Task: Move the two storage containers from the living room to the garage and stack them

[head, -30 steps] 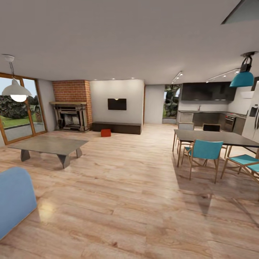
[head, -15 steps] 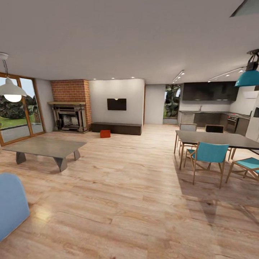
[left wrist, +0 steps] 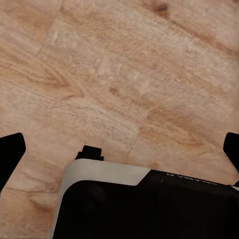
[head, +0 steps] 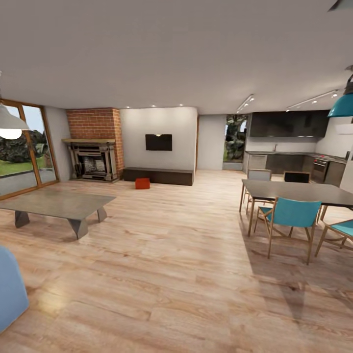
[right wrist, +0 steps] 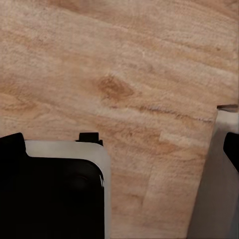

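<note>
While we stand on the light wood plank floor (head: 162, 274) of the living room, one orange-red storage container (head: 142, 183) sits on that floor at the far end, just in front of the long low dark-brown bench (head: 158, 175) and below the black wall screen (head: 158, 142); from here it is too small for us to tell whether it is one bin or two together. The red-brick fireplace (head: 94, 144) stands to its left, beside the glass doors (head: 19, 147). Nearer to us on the left is a low grey coffee table (head: 54, 204), and a blue seat edge (head: 10, 289) shows at the lower left. On the right a dark dining table (head: 299, 191) stands with teal chairs (head: 291, 218) around it, the kitchen counters (head: 289, 162) behind it and a teal pendant lamp (head: 343, 104) above. In the wrist views our left hand (left wrist: 119, 144) and right hand (right wrist: 119, 144) each hang over bare planks, fingertips spread wide apart with nothing between them.
</note>
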You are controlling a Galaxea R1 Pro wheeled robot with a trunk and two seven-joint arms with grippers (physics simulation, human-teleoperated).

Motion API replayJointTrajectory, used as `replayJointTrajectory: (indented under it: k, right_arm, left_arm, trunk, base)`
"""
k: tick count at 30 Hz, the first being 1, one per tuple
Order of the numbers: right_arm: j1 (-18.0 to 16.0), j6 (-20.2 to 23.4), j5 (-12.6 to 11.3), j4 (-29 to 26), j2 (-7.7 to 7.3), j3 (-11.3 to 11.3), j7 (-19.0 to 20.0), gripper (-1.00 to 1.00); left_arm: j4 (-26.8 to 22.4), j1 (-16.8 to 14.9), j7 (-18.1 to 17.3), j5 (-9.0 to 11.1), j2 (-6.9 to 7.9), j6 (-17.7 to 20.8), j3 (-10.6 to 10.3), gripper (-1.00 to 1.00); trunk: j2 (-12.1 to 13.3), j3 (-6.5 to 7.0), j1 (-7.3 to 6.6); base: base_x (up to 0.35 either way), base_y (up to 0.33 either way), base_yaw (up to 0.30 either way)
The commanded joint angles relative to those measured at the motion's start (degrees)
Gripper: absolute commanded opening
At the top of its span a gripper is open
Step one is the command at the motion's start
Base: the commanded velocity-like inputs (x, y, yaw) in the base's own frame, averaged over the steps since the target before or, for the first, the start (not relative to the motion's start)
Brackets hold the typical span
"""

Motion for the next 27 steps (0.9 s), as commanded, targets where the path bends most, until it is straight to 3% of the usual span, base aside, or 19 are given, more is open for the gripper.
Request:
replayJointTrajectory:
  k: [1, 27]
  right_arm:
    - [-0.1, -0.3, -0.5, 0.2, 0.02, 0.5, 0.0, 1.0]
    - [-0.1, -0.3, -0.5, 0.2, 0.02, 0.5, -0.1, 1.0]
  left_arm:
    - [0.0, 0.0, -0.1, 0.4, 0.01, -0.2, -0.2, 1.0]
    - [0.1, 0.0, -0.1, 0.4, -0.13, -0.3, -0.2, 1.0]
  trunk:
    - [-0.1, -0.09, 0.04]
    - [-0.1, -0.09, 0.04]
  base:
    - [0.323, 0.0, 0.0]
    - [0.323, 0.0, 0.0]
